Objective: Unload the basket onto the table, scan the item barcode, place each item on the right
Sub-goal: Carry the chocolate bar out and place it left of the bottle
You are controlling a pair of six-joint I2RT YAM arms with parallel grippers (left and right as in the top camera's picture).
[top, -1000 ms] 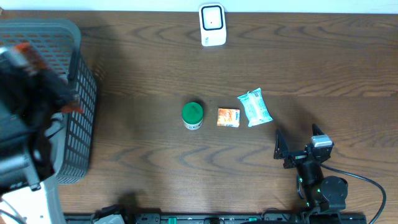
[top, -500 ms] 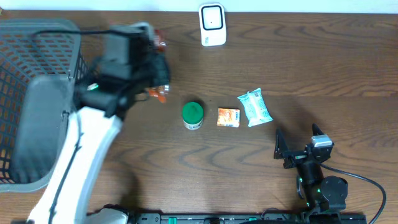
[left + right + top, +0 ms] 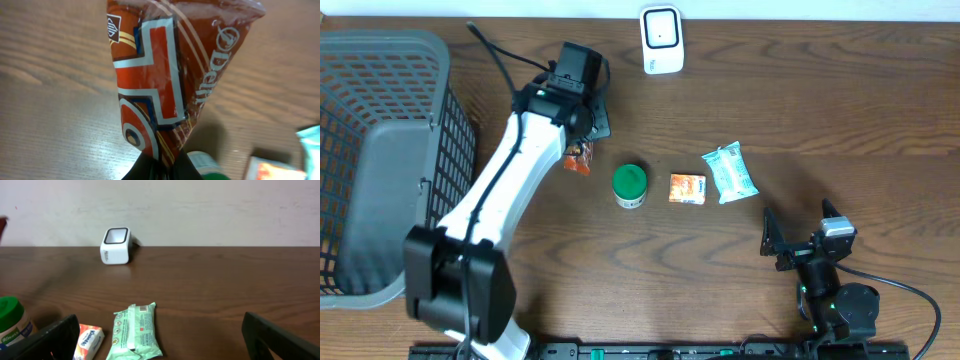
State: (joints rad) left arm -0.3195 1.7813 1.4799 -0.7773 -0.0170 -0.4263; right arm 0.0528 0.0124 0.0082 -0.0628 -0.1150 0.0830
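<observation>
A red and orange snack bag [image 3: 170, 75] hangs from my left gripper [image 3: 161, 169], which is shut on one end of it. Seen from overhead, the bag [image 3: 579, 157] and the left gripper [image 3: 582, 138] are above the table, left of a green-lidded jar [image 3: 630, 185] and below-left of the white scanner [image 3: 661, 40]. No barcode shows on the bag's visible face. My right gripper [image 3: 802, 240] rests open near the front right edge with nothing between its fingers. In the right wrist view the scanner [image 3: 116, 246] stands at the far edge.
A grey mesh basket [image 3: 380, 150] fills the left side. Right of the jar lie a small orange tissue pack [image 3: 687, 188] and a pale green wipes pack [image 3: 730, 172]. The right wrist view also shows the wipes pack [image 3: 136, 330].
My left arm has swung from over the basket to the right with the snack bag, and now hangs to the left of the scanner and the jar. The right arm has not moved.
</observation>
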